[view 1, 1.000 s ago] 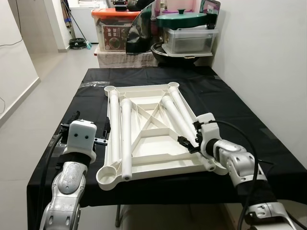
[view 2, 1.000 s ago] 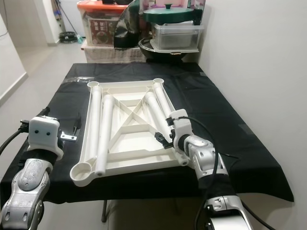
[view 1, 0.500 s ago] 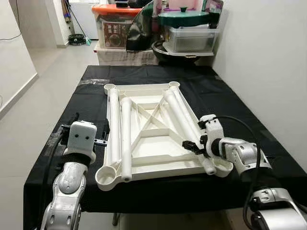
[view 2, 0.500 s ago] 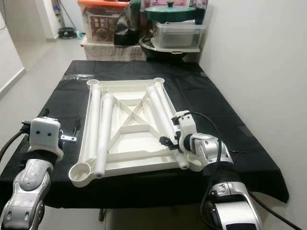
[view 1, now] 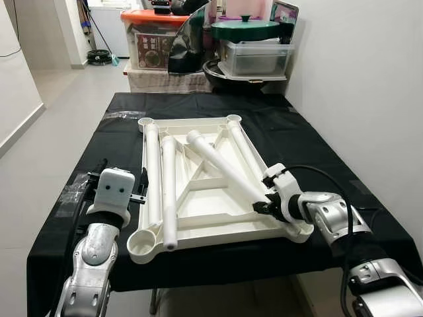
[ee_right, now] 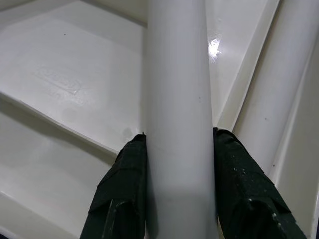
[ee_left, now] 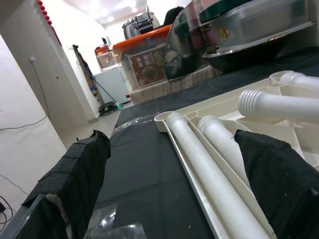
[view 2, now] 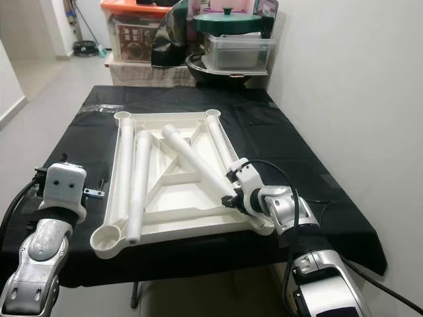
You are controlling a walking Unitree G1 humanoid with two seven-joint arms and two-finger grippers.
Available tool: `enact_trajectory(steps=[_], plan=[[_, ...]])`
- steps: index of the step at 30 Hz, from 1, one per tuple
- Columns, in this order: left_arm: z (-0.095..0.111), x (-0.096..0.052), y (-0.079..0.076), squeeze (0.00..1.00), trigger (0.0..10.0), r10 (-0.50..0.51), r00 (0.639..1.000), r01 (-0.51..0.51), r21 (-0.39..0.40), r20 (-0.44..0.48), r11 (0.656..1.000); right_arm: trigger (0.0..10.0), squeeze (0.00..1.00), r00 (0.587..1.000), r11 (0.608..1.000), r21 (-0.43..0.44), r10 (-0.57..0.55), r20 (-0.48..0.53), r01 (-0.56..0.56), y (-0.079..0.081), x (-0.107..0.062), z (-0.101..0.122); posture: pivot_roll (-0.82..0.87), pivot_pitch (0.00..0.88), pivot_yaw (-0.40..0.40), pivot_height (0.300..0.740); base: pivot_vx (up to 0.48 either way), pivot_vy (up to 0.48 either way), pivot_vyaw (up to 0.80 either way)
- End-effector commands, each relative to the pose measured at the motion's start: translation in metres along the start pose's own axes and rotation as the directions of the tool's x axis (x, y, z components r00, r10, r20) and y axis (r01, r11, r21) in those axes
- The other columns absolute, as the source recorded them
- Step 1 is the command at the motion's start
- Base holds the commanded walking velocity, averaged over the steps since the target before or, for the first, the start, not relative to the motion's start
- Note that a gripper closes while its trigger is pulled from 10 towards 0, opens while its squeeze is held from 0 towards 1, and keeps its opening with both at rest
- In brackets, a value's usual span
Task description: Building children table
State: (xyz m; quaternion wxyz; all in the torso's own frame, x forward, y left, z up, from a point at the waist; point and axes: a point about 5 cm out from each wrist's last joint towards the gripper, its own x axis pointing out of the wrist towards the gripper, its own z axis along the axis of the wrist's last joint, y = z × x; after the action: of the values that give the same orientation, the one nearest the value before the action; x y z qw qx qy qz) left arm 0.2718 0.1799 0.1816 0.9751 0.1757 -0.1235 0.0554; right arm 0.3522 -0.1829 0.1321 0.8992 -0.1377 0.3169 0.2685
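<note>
While the upturned white tabletop (view 1: 198,198) lies flat on the black-draped table (view 1: 317,152), the right gripper (view 1: 263,206) sits at the tabletop's near right corner, fingers (ee_right: 244,199) pinched on either side of a white leg tube (view 1: 221,168). That tube slants diagonally across the tabletop, threaded far end raised over the ribs. Three more leg tubes (view 1: 162,178) lie inside the tabletop. Left gripper (ee_left: 169,199) hovers just off the tabletop's left edge, fingers spread, holding nothing.

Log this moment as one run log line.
right gripper: shut on table leg, far end raised | left gripper: open, idle beside tabletop | other legs lying in tabletop
</note>
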Motion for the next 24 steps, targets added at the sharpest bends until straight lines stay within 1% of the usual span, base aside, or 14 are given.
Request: enact_trajectory(steps=[1, 5, 9, 10, 11, 12, 13, 16, 18, 20, 21, 22, 23, 24], plan=[[-0.002, 0.003, 0.0, 0.0, 10.0, 0.001, 1.0, -0.001, 0.025, -0.015, 1.0, 0.0, 0.0, 0.994, 1.0, 0.009, 0.028, -0.108, -0.027, 0.007, 0.01, -0.024, -0.01, 0.0, -0.084, 0.74, 0.0, 0.0, 0.0], [-0.002, 0.004, 0.001, 0.0, 10.0, 0.007, 1.0, -0.006, 0.031, -0.017, 1.0, 0.0, 0.0, 0.998, 0.999, 0.025, 0.039, -0.049, -0.038, 0.008, 0.011, -0.013, -0.01, 0.0, -0.085, 0.74, 0.0, 0.0, 0.0], [-0.003, 0.004, 0.001, 0.0, 10.0, 0.002, 1.0, -0.002, -0.006, -0.018, 1.0, 0.0, 0.0, 0.968, 0.995, 0.032, 0.085, 0.234, -0.095, 0.017, 0.006, 0.029, 0.0, 0.0, -0.082, 0.74, 0.0, 0.0, 0.0], [-0.003, 0.004, 0.001, 0.0, 10.0, 0.002, 1.0, -0.002, -0.006, -0.018, 1.0, 0.0, 0.0, 0.968, 0.995, 0.032, 0.085, 0.234, -0.095, 0.017, 0.006, 0.029, 0.0, 0.0, -0.082, 0.74, 0.0, 0.0, 0.0], [-0.002, 0.004, 0.002, 0.0, 10.0, 0.003, 1.0, -0.004, -0.064, -0.02, 0.998, 0.0, 0.0, 0.933, 0.993, 0.025, 0.102, 0.345, -0.118, 0.02, 0.0, 0.046, 0.0, 0.0, -0.077, 0.74, 0.0, 0.0, 0.0], [-0.002, 0.004, 0.002, 0.0, 10.0, 0.003, 1.0, -0.004, -0.064, -0.02, 0.998, 0.0, 0.0, 0.933, 0.993, 0.025, 0.102, 0.345, -0.118, 0.02, 0.0, 0.046, 0.0, 0.0, -0.077, 0.74, 0.0, 0.0, 0.0], [0.001, 0.005, 0.003, 0.0, 10.0, -0.007, 1.0, 0.005, -0.149, -0.012, 0.989, 0.0, 0.0, 0.883, 0.99, 0.014, 0.115, 0.455, -0.137, 0.022, -0.008, 0.064, 0.0, 0.0, -0.074, 0.74, 0.0, 0.0, 0.0], [0.005, 0.007, 0.004, 0.0, 10.0, -0.011, 1.0, 0.012, -0.239, 0.005, 0.971, 0.0, 0.0, 0.83, 0.989, 0.004, 0.119, 0.544, -0.145, 0.023, -0.015, 0.079, 0.0, 0.0, -0.071, 0.74, 0.0, 0.0, 0.0], [0.015, 0.011, 0.006, 0.0, 10.0, -0.023, 0.998, 0.044, -0.456, 0.053, 0.889, 0.0, 0.0, 0.746, 0.988, -0.02, 0.129, 0.653, -0.154, 0.029, -0.023, 0.094, 0.0, 0.0, -0.07, 0.74, 0.0, 0.0, 0.0], [0.015, 0.011, 0.006, 0.0, 10.0, -0.023, 0.998, 0.044, -0.456, 0.053, 0.889, 0.0, 0.0, 0.746, 0.988, -0.02, 0.129, 0.653, -0.154, 0.029, -0.023, 0.094, 0.0, 0.0, -0.07, 0.74, 0.0, 0.0, 0.0], [0.02, 0.012, 0.006, 0.0, 10.0, -0.03, 0.997, 0.068, -0.553, 0.077, 0.83, 0.0, 0.0, 0.722, 0.985, -0.029, 0.143, 0.677, -0.168, 0.033, -0.024, 0.096, 0.0, 0.0, -0.068, 0.74, 0.0, 0.0, 0.0], [0.02, 0.012, 0.006, 0.0, 10.0, -0.03, 0.997, 0.068, -0.553, 0.077, 0.83, 0.0, 0.0, 0.722, 0.985, -0.029, 0.143, 0.677, -0.168, 0.033, -0.024, 0.096, 0.0, 0.0, -0.068, 0.74, 0.0, 0.0, 0.0], [0.026, 0.013, 0.007, 0.0, 10.0, -0.043, 0.992, 0.109, -0.657, 0.117, 0.746, 0.0, 0.0, 0.703, 0.982, -0.051, 0.166, 0.692, -0.182, 0.038, -0.024, 0.097, 0.0, 0.0, -0.067, 0.74, 0.0, 0.0, 0.0], [0.026, 0.013, 0.007, 0.0, 10.0, -0.043, 0.992, 0.109, -0.657, 0.117, 0.746, 0.0, 0.0, 0.703, 0.982, -0.051, 0.166, 0.692, -0.182, 0.038, -0.024, 0.097, 0.0, 0.0, -0.067, 0.74, 0.0, 0.0, 0.0]])
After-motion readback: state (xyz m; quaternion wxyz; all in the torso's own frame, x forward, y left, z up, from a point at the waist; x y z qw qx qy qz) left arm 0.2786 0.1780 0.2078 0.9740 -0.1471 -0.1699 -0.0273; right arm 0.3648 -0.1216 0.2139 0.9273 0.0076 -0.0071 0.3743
